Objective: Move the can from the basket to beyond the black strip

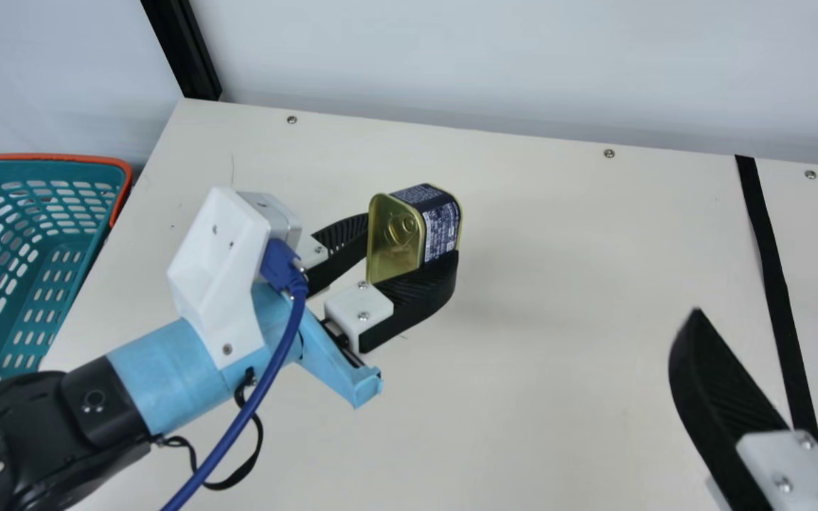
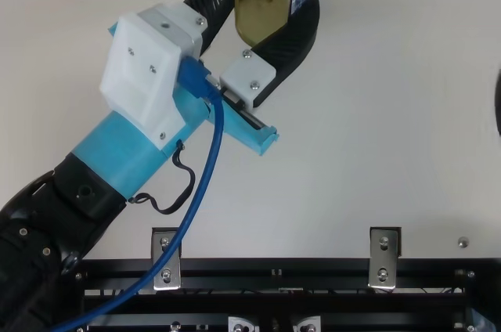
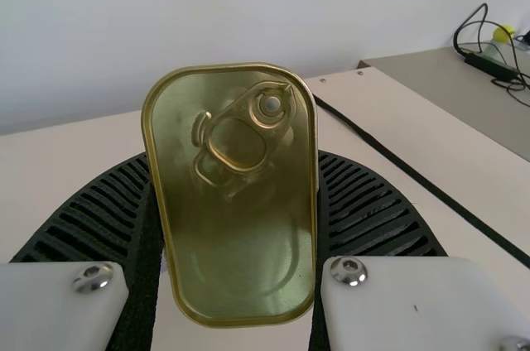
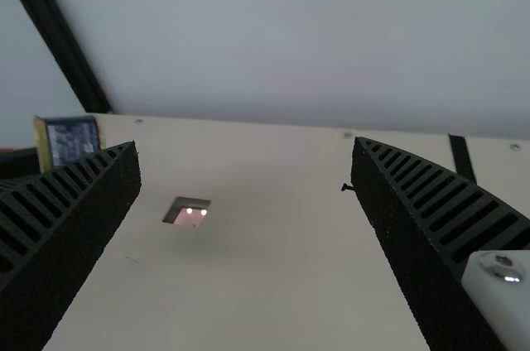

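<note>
Cream table (image 1: 558,319), teal basket (image 1: 61,157) beside; sealed can (image 1: 389,248) in left pincer (image 1: 412,235)

Glossy metal beside matt plastic

Near the middle of the main view, the can (image 1: 391,252) shows a smooth, glossy, gold-toned metal end. Around it, the left gripper (image 1: 412,238) has matt black fingers, roughened by ribs. The basket (image 1: 72,284), at the left edge, looks like smooth perforated plastic. The table (image 1: 558,355) is smooth and matt; at right, the black strip (image 1: 778,298) looks matt too. The blue cable (image 1: 277,365), lower left, has a smooth plastic-looking sheath.
</note>
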`<move>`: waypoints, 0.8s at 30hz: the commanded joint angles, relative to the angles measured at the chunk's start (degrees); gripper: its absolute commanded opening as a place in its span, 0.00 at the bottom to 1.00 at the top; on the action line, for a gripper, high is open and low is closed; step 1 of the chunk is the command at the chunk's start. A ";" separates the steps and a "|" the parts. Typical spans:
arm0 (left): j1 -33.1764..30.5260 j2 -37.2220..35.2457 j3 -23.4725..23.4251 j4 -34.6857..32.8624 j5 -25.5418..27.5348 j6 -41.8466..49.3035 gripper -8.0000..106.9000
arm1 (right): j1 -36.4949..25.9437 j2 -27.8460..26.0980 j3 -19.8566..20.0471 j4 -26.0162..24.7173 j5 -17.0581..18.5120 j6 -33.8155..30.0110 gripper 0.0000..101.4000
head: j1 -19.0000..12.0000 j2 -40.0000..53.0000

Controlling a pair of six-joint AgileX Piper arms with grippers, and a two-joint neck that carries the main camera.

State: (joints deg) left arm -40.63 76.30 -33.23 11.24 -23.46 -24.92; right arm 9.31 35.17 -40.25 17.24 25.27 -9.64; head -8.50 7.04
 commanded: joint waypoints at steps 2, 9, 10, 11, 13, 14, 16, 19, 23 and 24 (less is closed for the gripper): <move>0.00 0.00 0.00 0.00 0.00 0.00 0.16 | 4.58 5.50 -3.29 2.53 -1.46 -0.38 1.00 | -0.21 -0.27; 0.00 0.00 0.00 0.00 0.00 0.00 0.16 | 12.10 13.39 -7.54 6.77 -4.27 -1.59 1.00 | -0.21 -0.27; 0.00 0.00 0.00 0.00 0.00 0.00 0.16 | 13.03 14.44 -8.06 7.40 -4.63 -1.87 1.00 | -0.21 -0.27; 0.00 0.00 0.00 0.00 0.00 0.00 0.16 | 13.97 15.43 -8.56 7.92 -4.96 -2.08 1.00 | -0.21 -0.27; 0.00 0.00 0.00 0.00 0.00 0.00 0.16 | 15.64 17.28 -9.51 9.13 -5.52 -2.77 1.00 | -0.21 -0.27; 0.00 0.00 0.00 0.00 0.00 0.00 0.16 | 16.42 18.19 -9.99 9.71 -5.77 -3.14 1.00 | -0.21 -0.27; 0.00 0.00 0.00 0.00 0.00 0.00 0.16 | 17.82 19.86 -10.85 10.87 -6.25 -3.94 1.00 | -0.21 -0.27; 0.00 0.00 0.00 0.00 0.00 0.00 0.16 | 19.52 22.23 -12.15 12.83 -6.65 -5.47 1.00 | -0.21 -0.27; 0.00 0.00 0.00 0.00 0.00 0.00 0.16 | 21.02 25.07 -13.52 15.58 -6.87 -7.92 1.00 | -0.21 -0.27; 0.00 0.00 0.00 0.00 0.00 0.00 0.16 | 21.25 25.72 -13.82 16.31 -6.87 -8.60 1.00 | -0.21 -0.27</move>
State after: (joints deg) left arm -40.63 76.30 -33.23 11.24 -23.46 -24.92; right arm 30.46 59.99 -53.86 32.54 18.25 -17.28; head -8.50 7.04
